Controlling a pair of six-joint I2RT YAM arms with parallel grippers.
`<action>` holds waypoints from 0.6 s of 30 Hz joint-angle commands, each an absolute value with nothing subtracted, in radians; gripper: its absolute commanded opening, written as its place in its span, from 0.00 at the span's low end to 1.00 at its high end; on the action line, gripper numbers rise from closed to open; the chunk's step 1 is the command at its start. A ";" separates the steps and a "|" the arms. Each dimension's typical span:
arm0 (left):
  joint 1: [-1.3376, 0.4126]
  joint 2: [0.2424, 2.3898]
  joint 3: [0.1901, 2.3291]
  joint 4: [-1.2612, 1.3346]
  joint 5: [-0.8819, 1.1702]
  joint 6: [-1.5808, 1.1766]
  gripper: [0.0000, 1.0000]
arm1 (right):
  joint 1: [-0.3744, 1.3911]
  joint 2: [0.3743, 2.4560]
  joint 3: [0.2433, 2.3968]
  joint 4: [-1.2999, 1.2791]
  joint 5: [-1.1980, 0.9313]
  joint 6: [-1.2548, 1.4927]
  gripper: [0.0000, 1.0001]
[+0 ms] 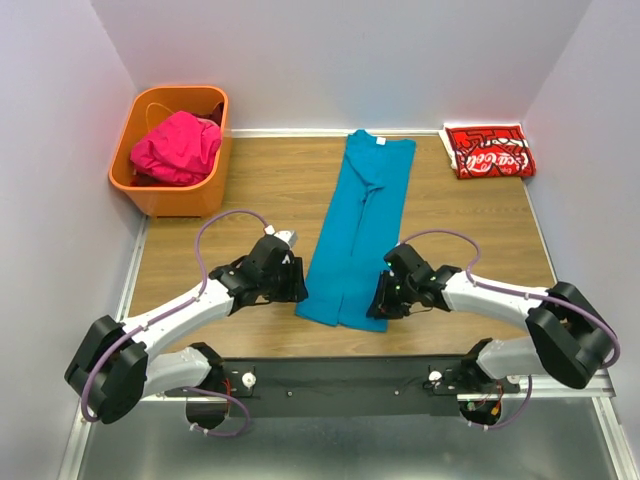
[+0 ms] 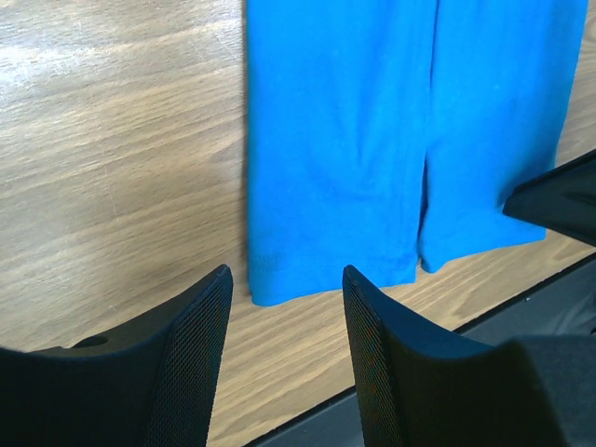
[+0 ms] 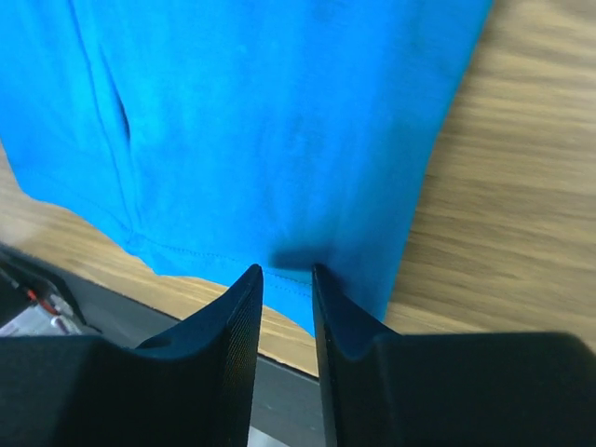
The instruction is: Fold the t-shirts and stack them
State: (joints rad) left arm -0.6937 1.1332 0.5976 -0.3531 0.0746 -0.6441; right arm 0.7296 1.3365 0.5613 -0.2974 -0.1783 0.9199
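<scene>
1. Teal t-shirt (image 1: 360, 220), top view: it lies as a long folded strip mid-desk (image 1: 250, 190). The red t-shirt (image 1: 490, 152) sits folded at the far right, and the pink t-shirt (image 1: 178, 148) is bunched in the orange basket (image 1: 170, 200). The left hand (image 1: 297, 285) and right hand (image 1: 378, 305) flank the near hem.
2. Left wrist view: the left hand (image 2: 287, 279) has its fingers apart, holding nothing, with the teal t-shirt (image 2: 372, 140) hem corner just ahead. It should probably pinch that corner fully.
3. Right wrist view: the right hand (image 3: 287, 275) is nearly closed, not yet clamped on the teal t-shirt (image 3: 279, 112) hem. Lifting both corners level should keep the fold square.
</scene>
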 commanded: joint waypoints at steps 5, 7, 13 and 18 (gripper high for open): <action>-0.693 1.131 0.597 -0.333 0.140 -0.609 0.59 | 0.736 1.237 0.586 -0.564 -0.011 0.937 0.34; -0.693 1.144 0.598 -0.336 0.161 -0.604 0.59 | 0.735 1.213 0.635 -0.623 -0.006 0.934 0.36; -0.710 1.202 0.598 -0.350 0.190 -0.607 0.59 | 0.736 1.155 0.699 -0.781 0.043 1.009 0.47; -0.724 1.270 0.607 -0.342 0.189 -0.609 0.59 | 0.736 1.215 0.663 -0.762 0.018 1.014 0.47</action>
State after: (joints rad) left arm -0.7113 1.2350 0.5976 -0.3454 0.1619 -0.6178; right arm 0.7319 1.1782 0.6819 -0.6983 -0.0116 0.9836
